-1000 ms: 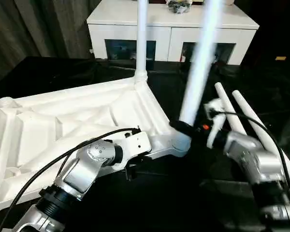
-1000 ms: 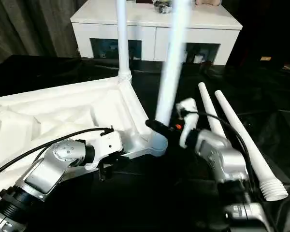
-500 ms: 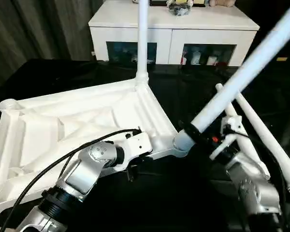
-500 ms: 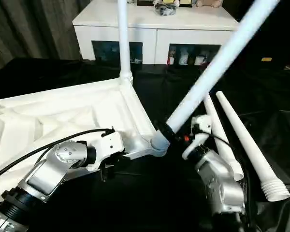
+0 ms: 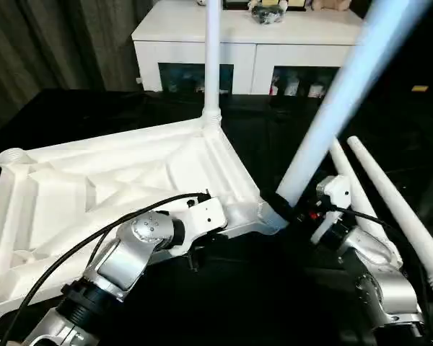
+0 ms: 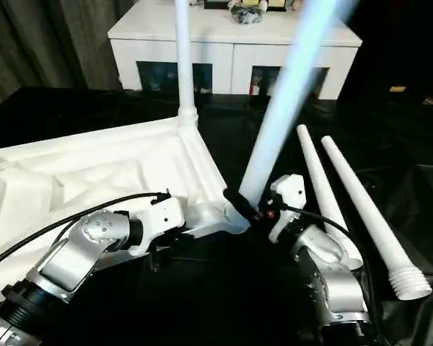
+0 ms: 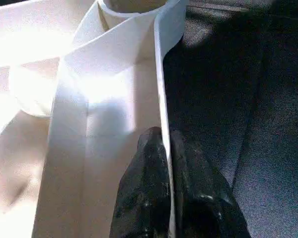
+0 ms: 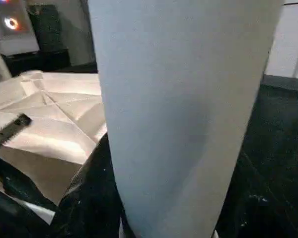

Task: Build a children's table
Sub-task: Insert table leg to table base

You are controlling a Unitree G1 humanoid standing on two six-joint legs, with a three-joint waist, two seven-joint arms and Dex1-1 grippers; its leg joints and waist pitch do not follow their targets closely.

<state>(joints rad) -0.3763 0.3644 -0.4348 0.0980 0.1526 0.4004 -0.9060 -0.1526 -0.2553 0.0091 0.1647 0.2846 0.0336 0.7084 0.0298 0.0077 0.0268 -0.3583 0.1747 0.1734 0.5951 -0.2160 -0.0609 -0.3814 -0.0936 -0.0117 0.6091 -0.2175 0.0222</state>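
Smooth white plastic table top (image 5: 115, 173), legs (image 5: 390, 194).

The upturned table top (image 5: 115, 180) and its legs (image 5: 346, 94) were plain white. The cloth (image 5: 86, 108) beneath was black, the cabinet (image 5: 252, 43) white with dark glass, the curtain (image 5: 50, 43) apparently grey, the forearms (image 5: 123, 259) silver.

The tilted leg (image 5: 332, 108) is blurred and runs off the top edge, as does the upright leg (image 5: 212, 58). The tabletop (image 5: 94, 187) is cut off at left.
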